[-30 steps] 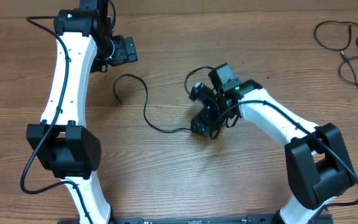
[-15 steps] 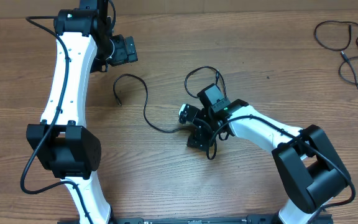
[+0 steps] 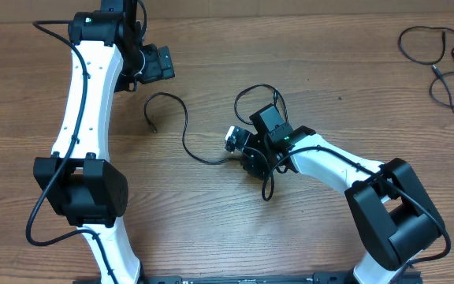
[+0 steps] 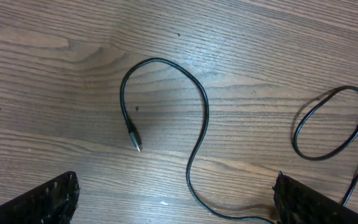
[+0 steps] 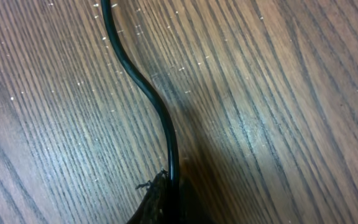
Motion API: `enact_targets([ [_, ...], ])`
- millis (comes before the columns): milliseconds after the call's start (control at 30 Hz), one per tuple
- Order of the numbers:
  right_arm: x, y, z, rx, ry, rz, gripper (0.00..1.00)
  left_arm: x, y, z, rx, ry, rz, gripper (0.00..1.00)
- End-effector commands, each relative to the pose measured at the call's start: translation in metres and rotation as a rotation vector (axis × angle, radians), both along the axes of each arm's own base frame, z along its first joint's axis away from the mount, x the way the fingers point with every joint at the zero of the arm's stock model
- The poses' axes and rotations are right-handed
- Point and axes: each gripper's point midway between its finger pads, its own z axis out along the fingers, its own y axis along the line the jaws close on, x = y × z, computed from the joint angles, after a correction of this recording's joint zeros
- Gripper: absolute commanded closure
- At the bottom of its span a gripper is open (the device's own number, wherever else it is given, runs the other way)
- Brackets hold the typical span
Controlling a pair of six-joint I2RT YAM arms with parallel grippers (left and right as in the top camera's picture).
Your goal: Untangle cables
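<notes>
The right gripper is clenched on the cable at the centre of the frame. From the jaws the cable runs leftward in an S-curve to its plug end. The left gripper, spread wide and empty, hangs upper left, nearer that free end.

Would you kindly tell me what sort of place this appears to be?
Probably a robotics lab bench: a white-and-black left arm and right arm stand at a wood-grain table, with thin black cables laid out for handling.
</notes>
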Motion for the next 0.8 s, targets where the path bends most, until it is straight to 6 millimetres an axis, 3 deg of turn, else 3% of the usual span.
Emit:
enact_targets([
  [0,0.009,-0.006,0.008,-0.016,-0.028,-0.08,0.96,0.002,-0.004,0.011,-0.009,-0.03,0.005,0.0],
  [167,0.031,-0.023,0.015,-0.081,-0.033,-0.352,0.96,0.002,-0.004,0.011,-0.009,-0.03,0.005,0.0],
  [300,0.039,-0.023,0.04,-0.074,-0.003,-0.459,0.96,0.002,-0.004,0.011,-0.009,-0.03,0.005,0.01],
  [500,0.052,-0.015,0.118,-0.011,-0.001,-0.557,0.96,0.002,-0.004,0.011,-0.009,-0.03,0.005,0.0],
  [767,0.051,-0.023,0.207,0.059,-0.048,-0.651,0.96,0.002,-0.004,0.011,-0.009,-0.03,0.005,0.0],
])
